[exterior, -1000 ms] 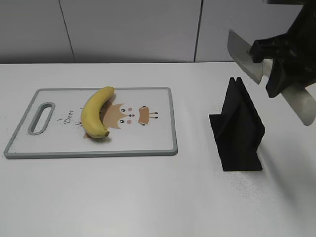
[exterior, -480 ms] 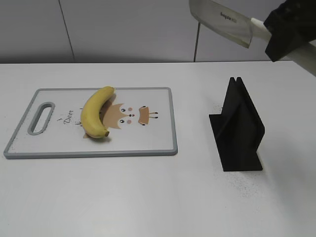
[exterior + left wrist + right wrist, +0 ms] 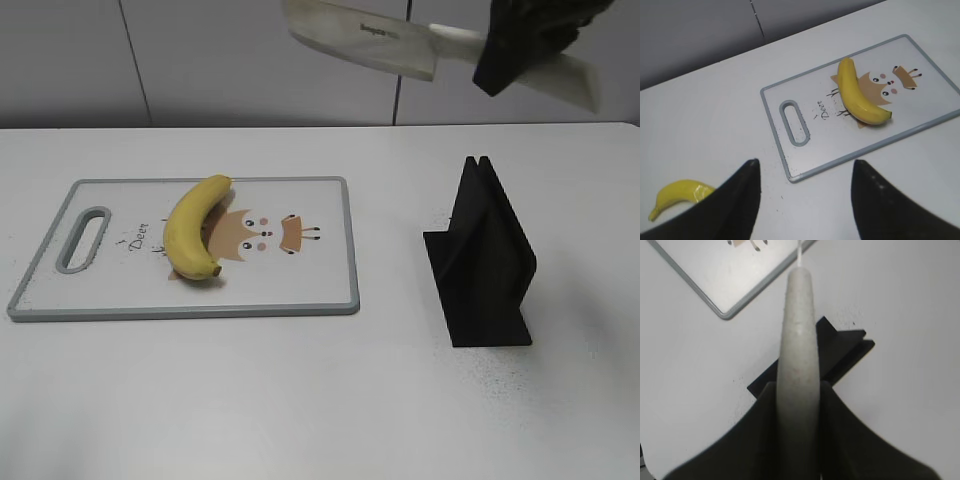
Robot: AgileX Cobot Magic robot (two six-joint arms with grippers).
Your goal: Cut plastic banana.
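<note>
1. At the far left, in the left wrist view only, we are seeing a second small yellow banana point(image 3: 677, 194) lying on the bare white table point(image 3: 700, 120), well apart from the board.
2. We are holding our left gripper point(image 3: 805, 200) wide open and empty, its two dark fingers point(image 3: 740, 200) spread above the table near the board's handle end; the task's banana is lying ahead of it and to the right in that view, not touching it.
3. Next we are looking at the flat white plastic cutting board with a grey rim, a handle slot and a cartoon deer print point(image 3: 300, 285), lying on the table left of centre.
4. The curved, glossy yellow plastic banana with a brown stem tip point(image 3: 195, 228) is resting whole on the board, partly covering the deer print, between the handle slot and the deer's face.
5. To the right, a black slotted knife stand point(image 3: 485, 265) is standing upright on the table, apart from the board.
6. High above the table, we are keeping our right gripper point(image 3: 525, 40) closed on the pale handle of a white broad-bladed knife point(image 3: 365, 38), the blade pointing left. The banana is lying well below and to the left of this gripper.
</note>
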